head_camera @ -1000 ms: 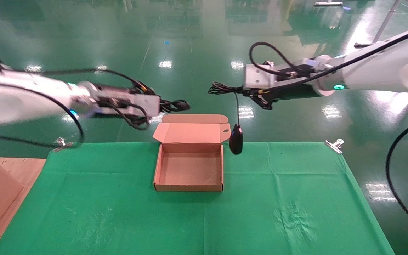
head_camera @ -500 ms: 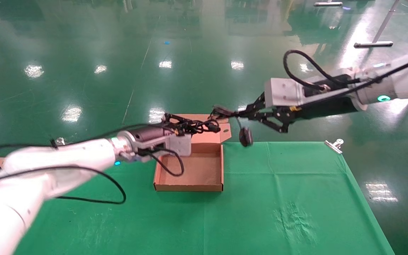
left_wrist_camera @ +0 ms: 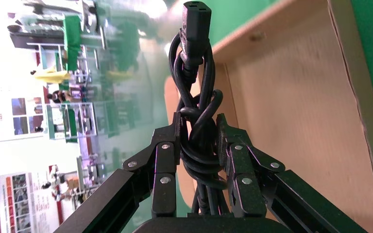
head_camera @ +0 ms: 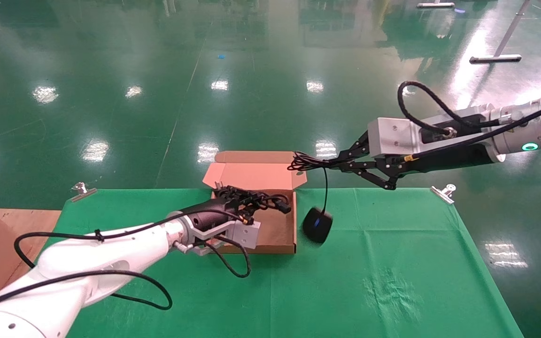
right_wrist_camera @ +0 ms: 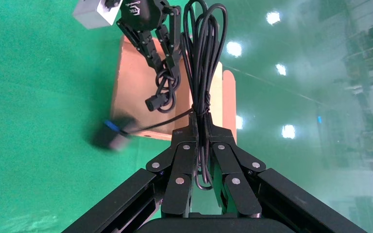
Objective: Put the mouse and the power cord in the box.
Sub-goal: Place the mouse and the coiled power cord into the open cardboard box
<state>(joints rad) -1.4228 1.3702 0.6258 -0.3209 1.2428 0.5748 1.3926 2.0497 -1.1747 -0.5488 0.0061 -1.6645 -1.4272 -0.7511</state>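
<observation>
Above green cloth [head_camera: 392, 263], left fingers [left_wrist_camera: 165, 165] clamp power cord [left_wrist_camera: 196, 121] over box [head_camera: 294, 225].

Place: factory hall | Evidence: glossy green floor [head_camera: 251, 70], cloth-clamped table [head_camera: 392, 281], distant shelving [left_wrist_camera: 73, 121]

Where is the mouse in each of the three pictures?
Head view: the mouse dangles on its wire from the right gripper, beside the box.
Left wrist view: not in it.
Right wrist view: the blurred mouse hangs over the green cloth.
Shared landmark: the box.
</observation>
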